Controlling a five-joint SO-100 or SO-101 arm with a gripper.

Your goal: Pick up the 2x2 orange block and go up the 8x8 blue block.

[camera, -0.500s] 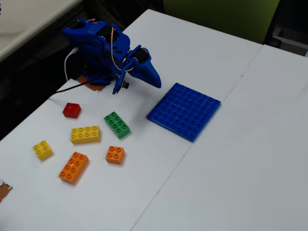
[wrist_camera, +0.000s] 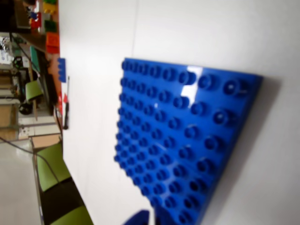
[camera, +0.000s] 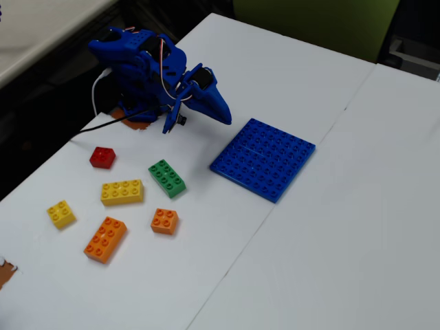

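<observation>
Hovering folded beside the 8x8 blue block (camera: 263,159), fingers (camera: 218,110) unreadable, open or clenched, with the 2x2 orange block (camera: 165,221) untouched well left of that plate on the counter (camera: 357,234), risking a grab of the neighbouring green brick (camera: 167,178).

On my table (camera: 357,227) I count seven pieces: one 8x8 blue block (camera: 263,159), one 2x2 orange block (camera: 165,221), one longer orange brick (camera: 105,239), one long yellow brick (camera: 122,192), one small yellow brick (camera: 60,213), one green brick (camera: 167,178), one red brick (camera: 102,157).
</observation>
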